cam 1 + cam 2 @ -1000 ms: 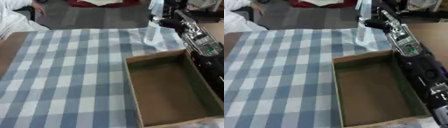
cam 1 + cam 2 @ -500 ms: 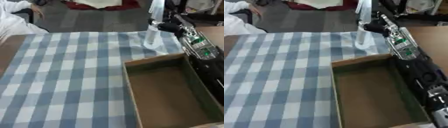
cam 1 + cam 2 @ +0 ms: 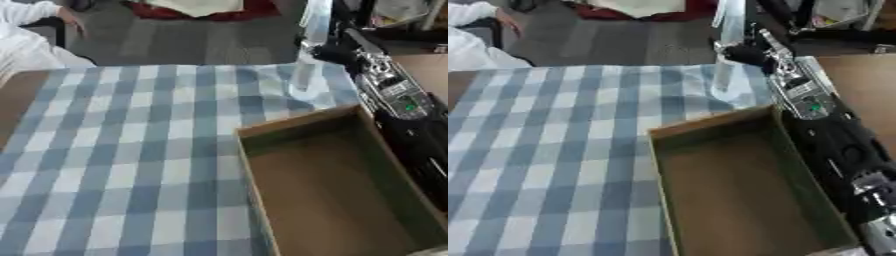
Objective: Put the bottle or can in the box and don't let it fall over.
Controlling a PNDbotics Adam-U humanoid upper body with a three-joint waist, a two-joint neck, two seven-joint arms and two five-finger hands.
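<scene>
A clear bottle (image 3: 302, 75) is seen upright on the far right of the blue checked tablecloth (image 3: 131, 150), just beyond the far edge of the open cardboard box (image 3: 332, 185). The right hand (image 3: 741, 52) is reached to it from the right, but whether its fingers are closed around the bottle cannot be told.
</scene>
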